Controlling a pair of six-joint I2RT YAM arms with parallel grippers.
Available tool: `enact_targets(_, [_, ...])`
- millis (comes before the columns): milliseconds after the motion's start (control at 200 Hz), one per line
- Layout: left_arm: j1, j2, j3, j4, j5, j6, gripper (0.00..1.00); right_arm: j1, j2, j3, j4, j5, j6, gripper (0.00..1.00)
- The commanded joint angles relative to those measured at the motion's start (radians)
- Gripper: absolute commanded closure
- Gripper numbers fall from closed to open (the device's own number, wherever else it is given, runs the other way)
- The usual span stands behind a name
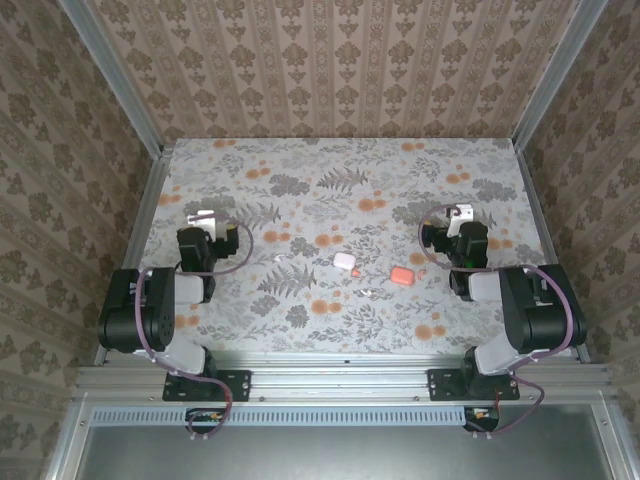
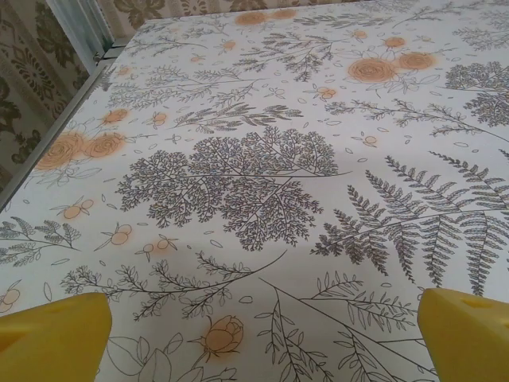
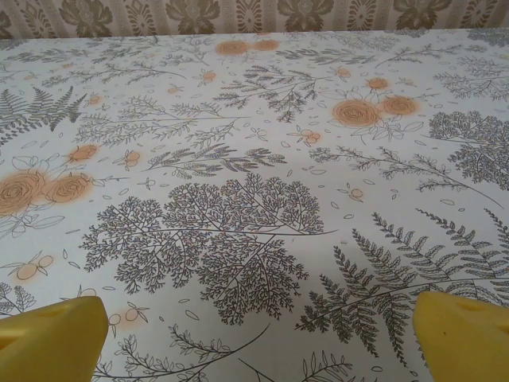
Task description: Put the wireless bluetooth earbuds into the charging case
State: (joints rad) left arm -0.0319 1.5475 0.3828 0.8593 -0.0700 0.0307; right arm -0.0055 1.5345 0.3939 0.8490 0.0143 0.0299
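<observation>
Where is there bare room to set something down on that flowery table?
Bare: the far half of the table, between the left gripper, right gripper and back wall. Crowded: mid-table, around the white case, coral case and tiny earbuds.

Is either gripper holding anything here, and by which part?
Nothing is held: the left gripper and the right gripper both stand open and empty.
</observation>
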Motion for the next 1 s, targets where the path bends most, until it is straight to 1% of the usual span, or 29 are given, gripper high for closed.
enact_targets(0, [0.008,-0.009,0.022,0.0,0.016,0.015,0.0,0.006,-0.003,0.013,0.008,-0.006,0.005,0.0])
enact_targets(955, [0.007,-0.013,0.019,0.0,0.018,0.017,0.0,0.006,-0.006,0.01,0.013,-0.007,0.005,0.0])
enact_targets(995, [0.007,-0.015,0.022,-0.003,0.016,0.018,0.0,0.006,-0.016,0.023,-0.015,-0.007,0.003,0.0])
